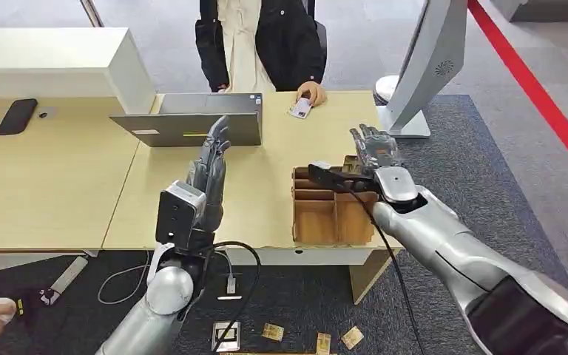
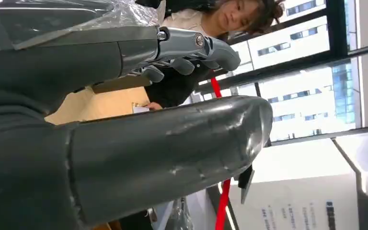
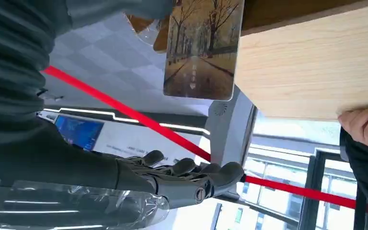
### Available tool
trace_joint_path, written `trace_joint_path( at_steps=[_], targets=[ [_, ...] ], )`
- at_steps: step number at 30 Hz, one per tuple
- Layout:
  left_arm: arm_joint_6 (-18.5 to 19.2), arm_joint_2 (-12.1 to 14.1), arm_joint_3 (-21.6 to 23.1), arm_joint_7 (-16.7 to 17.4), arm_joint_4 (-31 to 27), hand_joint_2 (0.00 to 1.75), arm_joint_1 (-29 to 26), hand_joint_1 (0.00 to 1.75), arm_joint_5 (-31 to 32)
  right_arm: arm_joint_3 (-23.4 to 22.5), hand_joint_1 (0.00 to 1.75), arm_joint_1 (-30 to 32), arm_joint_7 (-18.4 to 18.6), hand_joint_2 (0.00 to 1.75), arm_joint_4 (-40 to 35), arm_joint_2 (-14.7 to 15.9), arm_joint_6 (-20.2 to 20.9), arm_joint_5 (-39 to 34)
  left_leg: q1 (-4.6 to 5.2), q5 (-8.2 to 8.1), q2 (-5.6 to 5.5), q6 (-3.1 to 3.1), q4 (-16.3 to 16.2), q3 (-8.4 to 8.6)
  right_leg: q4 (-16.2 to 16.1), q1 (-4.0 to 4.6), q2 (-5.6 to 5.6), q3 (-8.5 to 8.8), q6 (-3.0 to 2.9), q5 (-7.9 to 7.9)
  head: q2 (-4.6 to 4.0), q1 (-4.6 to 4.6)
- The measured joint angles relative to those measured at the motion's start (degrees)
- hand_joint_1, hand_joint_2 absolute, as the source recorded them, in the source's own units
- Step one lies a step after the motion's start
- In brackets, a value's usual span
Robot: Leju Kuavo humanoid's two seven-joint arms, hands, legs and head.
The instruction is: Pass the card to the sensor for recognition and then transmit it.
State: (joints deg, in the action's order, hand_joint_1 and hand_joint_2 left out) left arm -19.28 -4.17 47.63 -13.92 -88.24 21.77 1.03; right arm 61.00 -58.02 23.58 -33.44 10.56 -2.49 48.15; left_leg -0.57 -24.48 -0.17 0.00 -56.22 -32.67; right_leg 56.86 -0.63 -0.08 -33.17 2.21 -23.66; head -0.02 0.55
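Desk (image 1: 59, 185): a pale wooden top seen from above in the head view, with a person (image 1: 262, 41) in a dark jacket sitting at its far edge.
Card (image 3: 201, 48): printed with a tree-lined road. The right wrist view shows it close up, pinched against the right hand's thumb side and sticking out past the desk's edge. In the head view part of it shows just left of the hand.
Right hand (image 1: 376, 151): the head view shows it raised near the desk's right edge, above a brown divided box (image 1: 333, 211), fingers spread upward. The right wrist view adds that the other fingers (image 3: 191, 175) are stretched out and apart while the card is held.
Left hand (image 1: 211, 166): held upright over the middle of the desk, fingers straight and close together, holding nothing. The left wrist view shows the thick thumb (image 2: 172, 148) and extended fingers with nothing between them.
Person's hand (image 1: 312, 95): rests at the far edge of the desk on a small white card (image 1: 300, 108).
Laptop (image 1: 192, 122): grey, open, at the far edge just behind the left hand.
Sensor stand (image 1: 421, 66): a white leaning panel at the far right corner of the desk.
Phone (image 1: 17, 116): dark, lying near the far left of the desk.
Floor: several loose cards (image 1: 351, 336) lie on the dark carpet below the near edge.
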Motion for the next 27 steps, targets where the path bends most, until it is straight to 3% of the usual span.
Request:
trace_joint_path(
  at_steps=[27],
  targets=[
    [0.0, 0.0, 0.1, 0.0, 0.1, 0.0, 0.2, 0.0, -1.0, 0.0, 1.75, 0.1, -0.3, 1.75, -0.5, 0.6, 0.0, -0.6, 0.0, 0.0, 0.0, 0.0, 0.0, 0.0, 0.0, 0.0, 0.0, -0.01, 0.0, 0.0, 0.0, 0.0]
  ],
)
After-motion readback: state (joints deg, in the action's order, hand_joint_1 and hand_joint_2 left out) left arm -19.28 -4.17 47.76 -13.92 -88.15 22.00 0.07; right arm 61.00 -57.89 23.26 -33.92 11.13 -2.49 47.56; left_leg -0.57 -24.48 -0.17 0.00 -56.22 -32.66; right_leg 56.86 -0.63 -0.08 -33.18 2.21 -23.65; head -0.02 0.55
